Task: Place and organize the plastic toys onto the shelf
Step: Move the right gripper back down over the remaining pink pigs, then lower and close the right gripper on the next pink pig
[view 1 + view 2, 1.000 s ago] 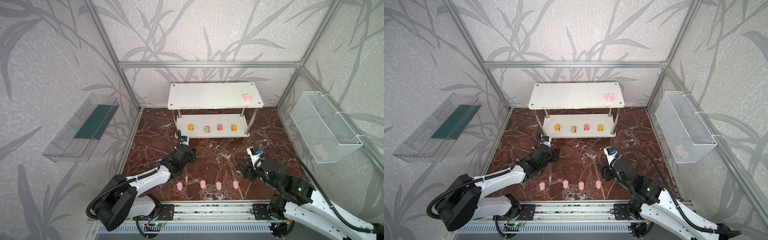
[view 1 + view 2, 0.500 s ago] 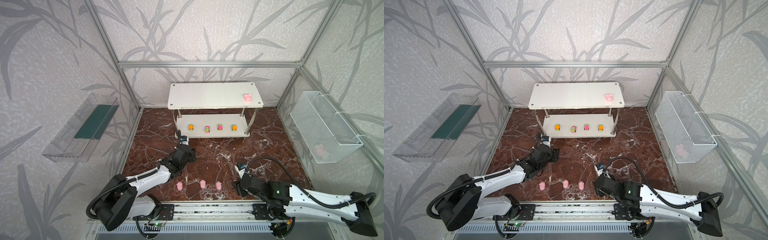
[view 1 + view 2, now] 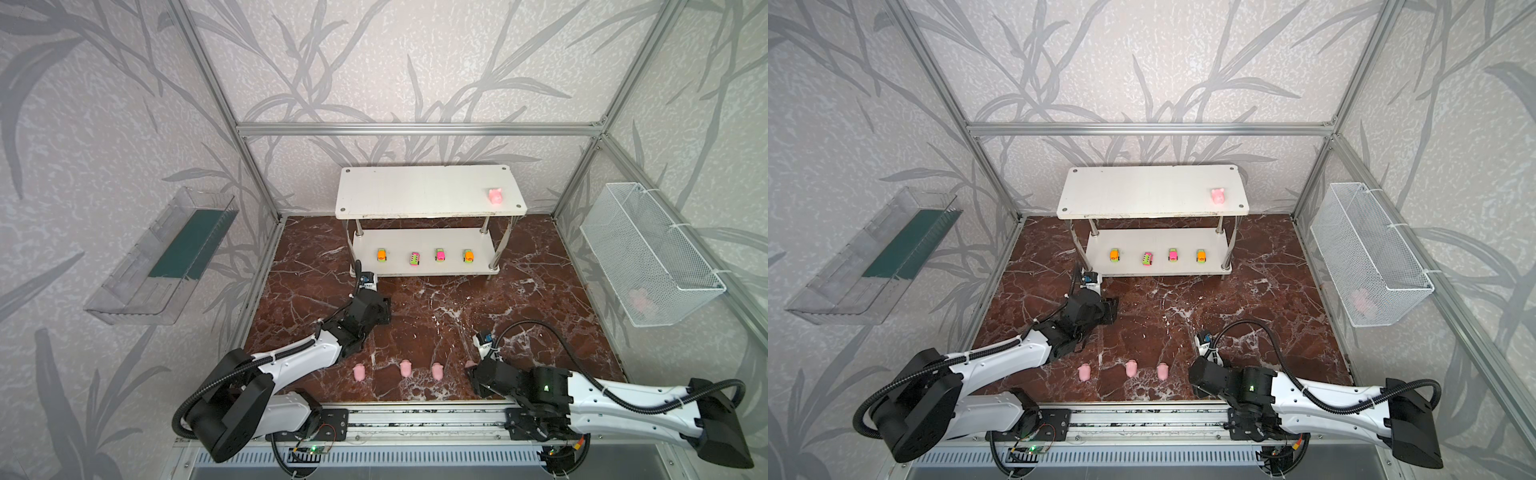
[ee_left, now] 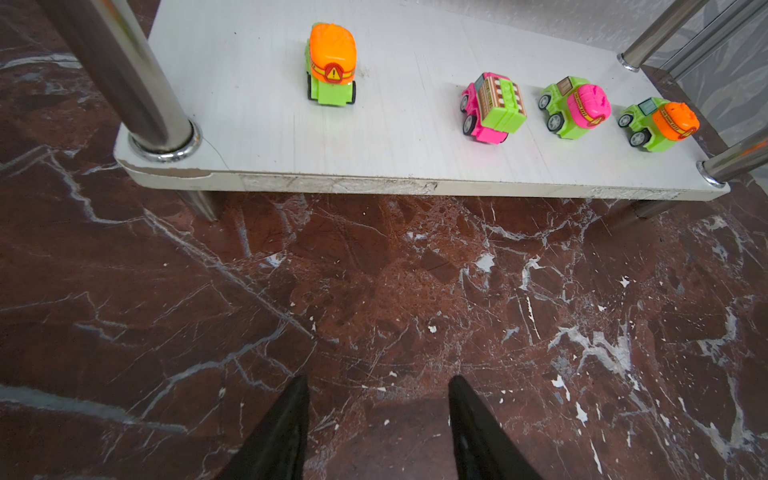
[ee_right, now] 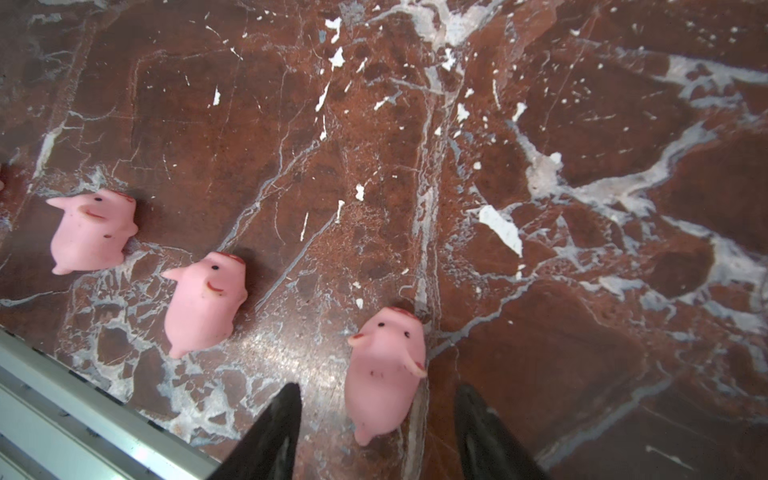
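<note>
white boards on chrome posts are seen as the shelf (image 3: 395, 191), set at the back of a red-brown marble floor (image 3: 436, 307). on its lower tier four toy cars (image 4: 492, 108) are lined up in a row, apart from one another: an orange-topped one at each end, with a pink one with a green back and a green one with a pink top between them. on the upper tier a single pink pig (image 3: 496, 195) is placed near the right end.

three more pigs (image 3: 406, 368) are seen in a row on the floor near the front rail (image 5: 62, 415), and a fourth pig (image 5: 386, 365) is stood at the right end of that row. the right gripper (image 5: 376, 392) is set around this fourth pig. its fingers (image 5: 270, 436) are spread, one on each side, and bare floor is seen between each finger and the pig, so no contact is shown. in a top view only a sliver of that fourth pig (image 3: 469, 364) is seen beside the gripper.

the left gripper (image 4: 376, 386) is held low over the floor in front of the shelf's left end, its fingers (image 4: 286, 428) spread with nothing between them.

a wire basket (image 3: 648, 249) is hung on the right wall with something pale pink inside, too blurred to be named. a clear tray (image 3: 166, 257) is fixed to the left wall.
</note>
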